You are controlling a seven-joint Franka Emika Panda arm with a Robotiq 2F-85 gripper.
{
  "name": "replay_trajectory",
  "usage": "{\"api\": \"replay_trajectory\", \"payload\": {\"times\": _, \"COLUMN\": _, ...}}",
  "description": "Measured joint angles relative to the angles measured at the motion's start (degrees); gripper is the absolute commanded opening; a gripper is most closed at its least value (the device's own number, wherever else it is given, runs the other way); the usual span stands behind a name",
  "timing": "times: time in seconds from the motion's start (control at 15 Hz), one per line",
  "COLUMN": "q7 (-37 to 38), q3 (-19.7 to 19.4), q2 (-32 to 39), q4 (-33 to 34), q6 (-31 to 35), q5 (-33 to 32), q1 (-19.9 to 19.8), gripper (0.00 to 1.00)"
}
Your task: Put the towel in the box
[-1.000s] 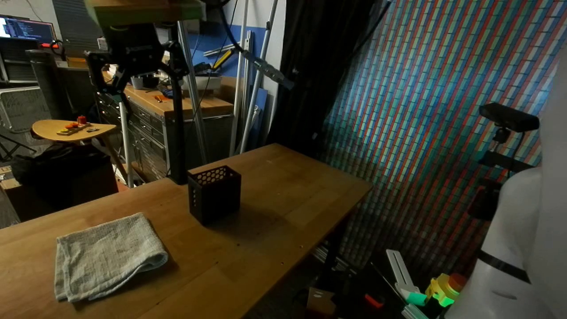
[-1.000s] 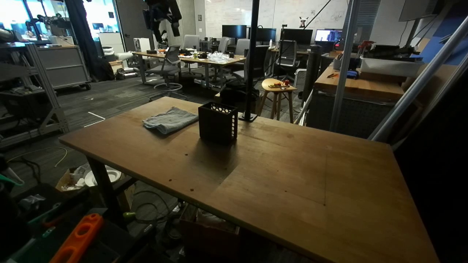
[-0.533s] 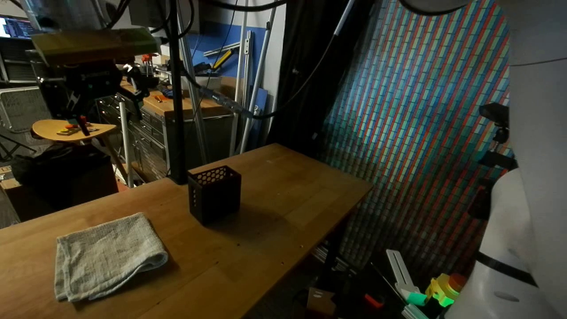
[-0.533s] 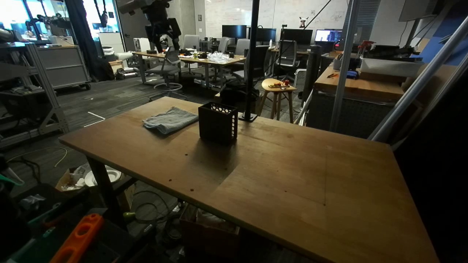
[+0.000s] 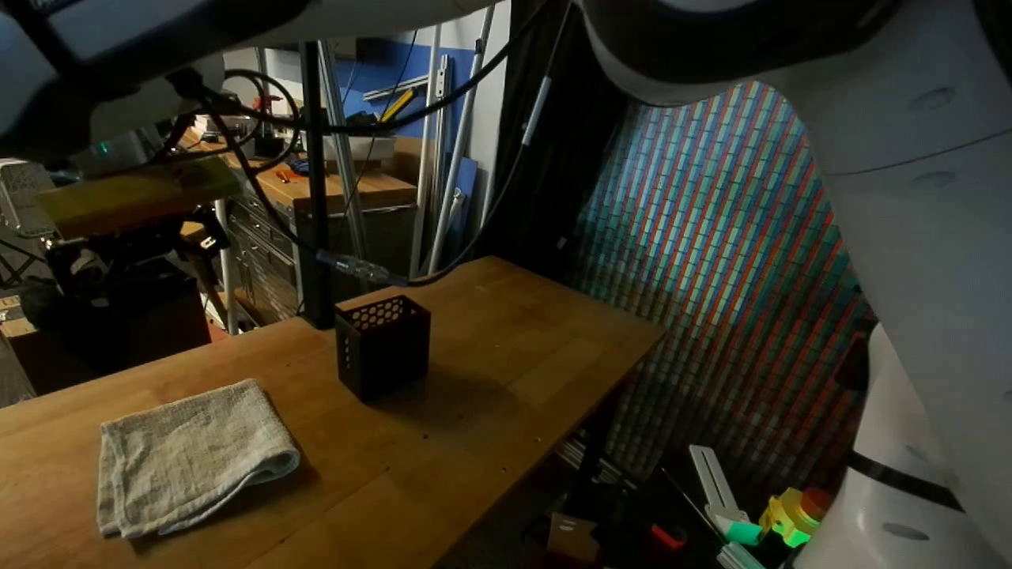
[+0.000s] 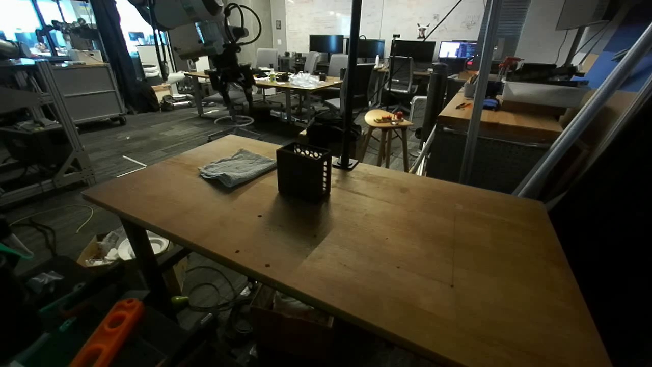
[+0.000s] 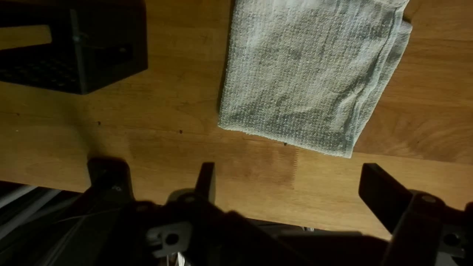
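The towel (image 5: 190,462) lies folded flat on the table, pale grey-green and creased. In the wrist view the towel (image 7: 295,74) fills the upper middle, and the box (image 7: 114,59) is cut off at the upper left. In both exterior views the black box (image 5: 387,348) (image 6: 303,173), with holes in its walls, stands upright beside the towel. My gripper (image 7: 286,173) hangs above the table, apart from both. Its fingers (image 7: 382,195) are spread wide with only bare wood seen between them. In an exterior view the gripper (image 6: 233,99) is dark against the background.
A black upright pole (image 5: 316,197) rises at the table's edge near the box. A cable (image 5: 364,269) hangs off the arm at about the box's rim in that view. The wooden table's edge (image 7: 55,186) crosses the lower wrist view.
My gripper has come down in both exterior views, and has shifted left in one of them. More of the arm has entered. Towel and box have not moved.
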Motion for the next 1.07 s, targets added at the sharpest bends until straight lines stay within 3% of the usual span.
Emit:
{"api": "replay_trajectory", "payload": {"times": 0.4, "q7": -1.7, "q3": -0.9, "q2": 6.6, "q4": 1.9, "q6": 4.2, "q5": 1.2, "q1": 0.5, "gripper": 1.00}}
{"api": "replay_trajectory", "payload": {"times": 1.07, "q7": -6.8, "q3": -0.8, "q2": 13.9, "q4": 1.8, "q6": 10.9, "q5": 9.5, "q1": 0.3, "gripper": 1.00}}
